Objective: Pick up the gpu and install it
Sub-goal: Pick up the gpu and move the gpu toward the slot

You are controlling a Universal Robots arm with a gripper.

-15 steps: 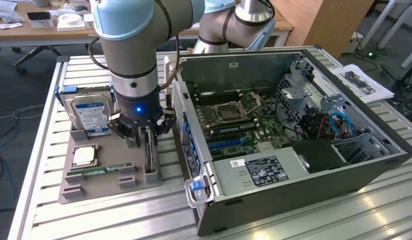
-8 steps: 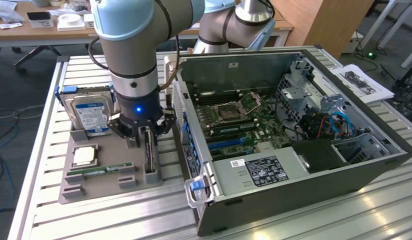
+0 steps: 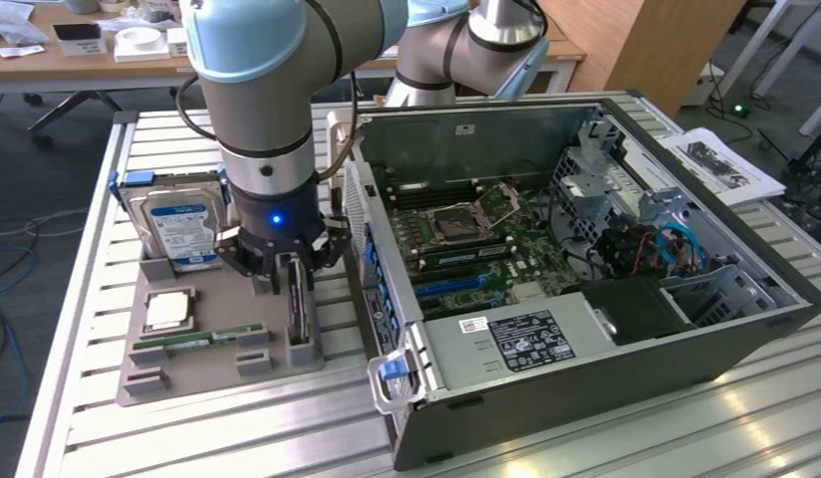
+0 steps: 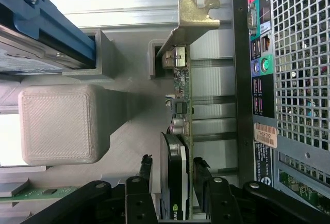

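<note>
Well, thin black gpu, grey end bracket.

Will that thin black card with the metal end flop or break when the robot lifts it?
Probably stiff, not floppy: the thin black card stands straight on edge in its grey holder. Likely fragile: small bare parts show on its board. So thin, it may tip if nudged sideways.

Your arm stands nearly vertical in the exterior view, coming down from twelve o'clock, with a blue light lit on the wrist. The gripper points straight down at about eight o'clock from centre. Its black fingers are partly open on either side of the gpu.
</note>
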